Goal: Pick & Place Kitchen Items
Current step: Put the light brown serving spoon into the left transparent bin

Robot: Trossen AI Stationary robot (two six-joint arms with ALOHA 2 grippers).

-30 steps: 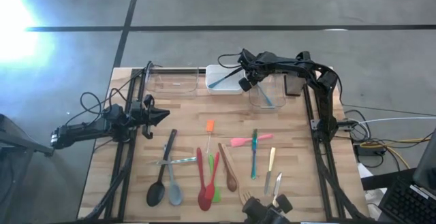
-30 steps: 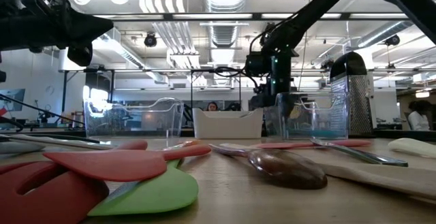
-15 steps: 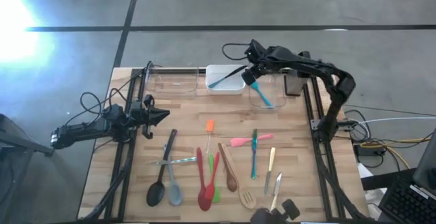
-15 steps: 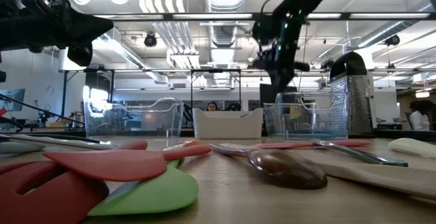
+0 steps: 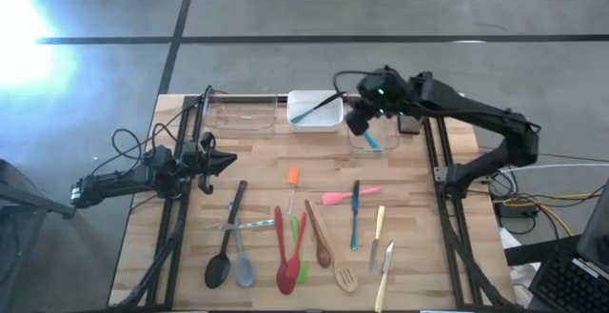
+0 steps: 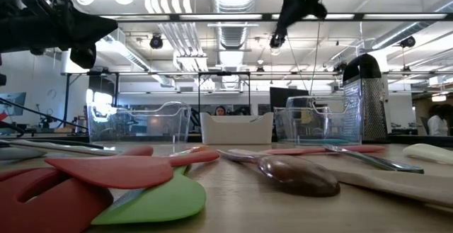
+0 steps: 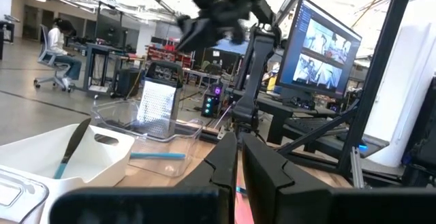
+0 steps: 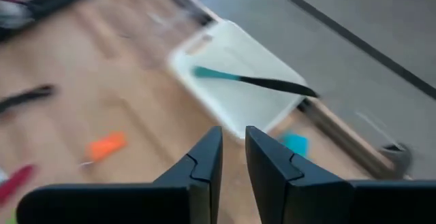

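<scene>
Right gripper hangs above clear tub in upper right of high view, fingers narrowly parted, pinching nothing; blue spatula lies inside tub, so drop looks done. Teal-tipped utensil rests in white tub beside it. Left gripper waits at bench left edge, fingers pressed together, empty. Remaining kitchen items spread in loose row across lower centre, several overlapping or touching.

The right claw hung high above the far side of the surface, fingers nearly together and empty. The left claw waited shut at the left edge, arm held up.
</scene>
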